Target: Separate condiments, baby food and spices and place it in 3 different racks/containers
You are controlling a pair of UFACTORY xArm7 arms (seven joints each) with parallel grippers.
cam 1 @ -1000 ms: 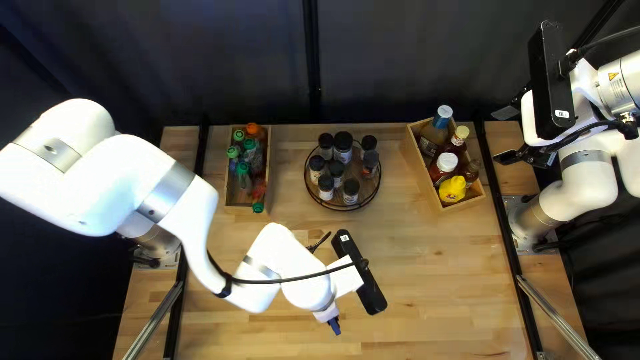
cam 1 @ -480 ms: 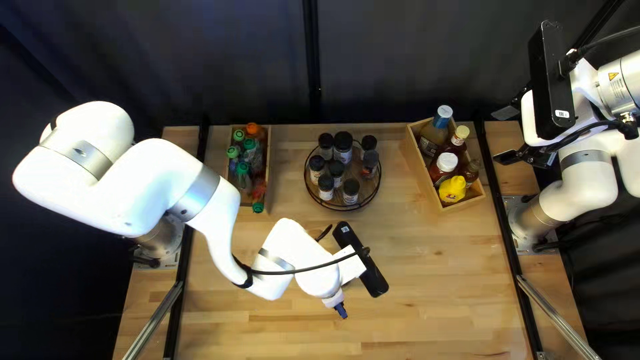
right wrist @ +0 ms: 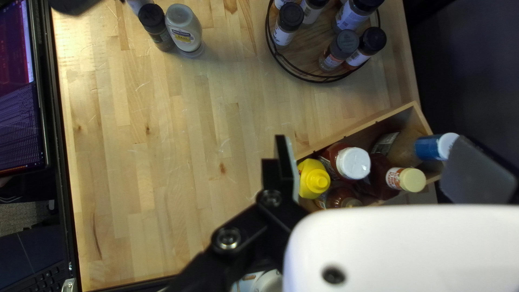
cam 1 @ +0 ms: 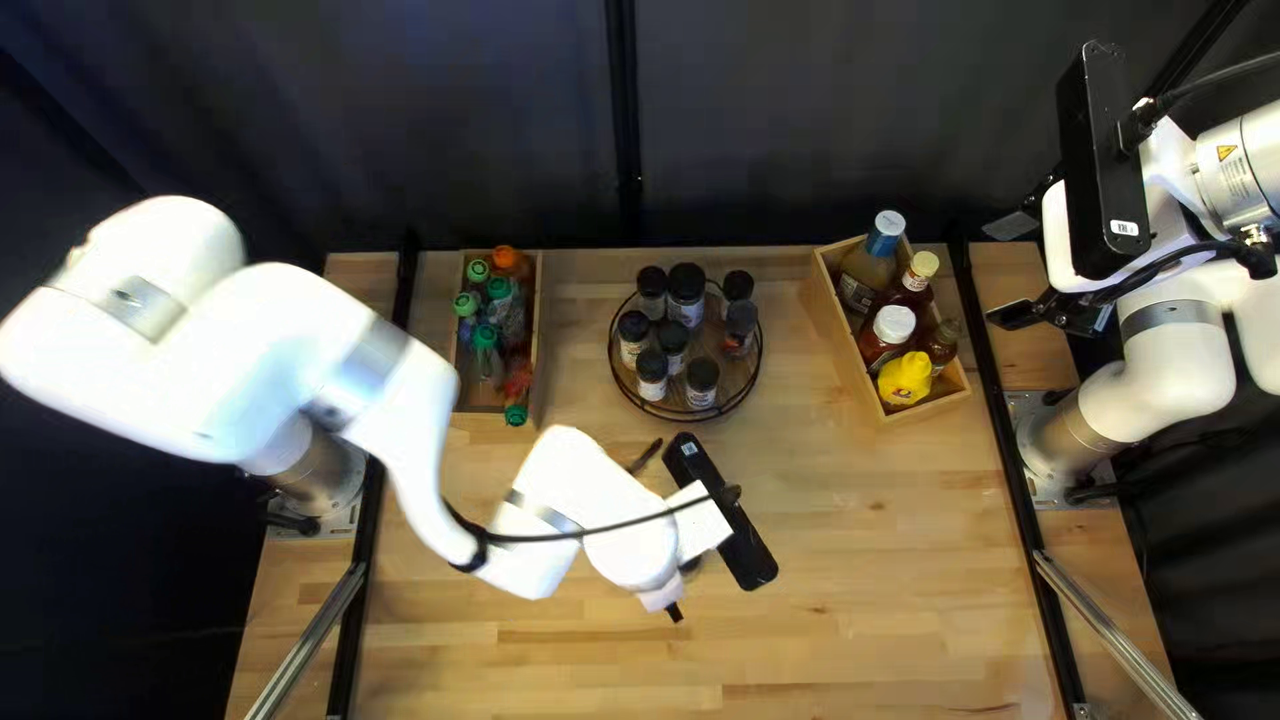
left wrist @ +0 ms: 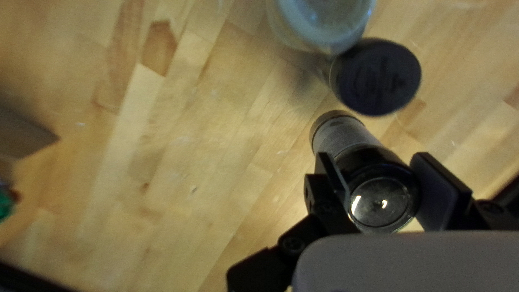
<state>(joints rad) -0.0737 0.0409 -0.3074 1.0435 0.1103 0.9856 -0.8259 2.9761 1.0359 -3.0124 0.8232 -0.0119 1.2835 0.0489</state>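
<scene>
My left gripper [cam 1: 674, 612] is low over the near middle of the table. In the left wrist view my left gripper [left wrist: 384, 189] is shut on a dark-ended spice jar [left wrist: 346, 138]. Just beyond it stand a black-lidded jar [left wrist: 378, 78] and a pale bottle [left wrist: 324, 21]. At upper right, my right gripper [cam 1: 1034, 274] hangs clear of the condiments; in the right wrist view my right gripper [right wrist: 373, 167] is open and empty. Green- and orange-capped containers fill the left wooden rack [cam 1: 478, 420], spice jars [cam 1: 674, 340] the round rack [cam 1: 694, 416], condiment bottles [cam 1: 894, 324] the right wooden rack [cam 1: 927, 408].
A black frame bar [cam 1: 1027, 494] runs along the table's right side, with another [cam 1: 367, 574] on the left. The right wrist view shows a screen [right wrist: 21, 97] past the table edge. My left arm [cam 1: 374, 374] crosses the table's left part, in front of the left rack.
The left arm's elbow first swung right, then back left; its wrist has moved slightly toward the far edge overall. The right arm and the racks have stayed still.
</scene>
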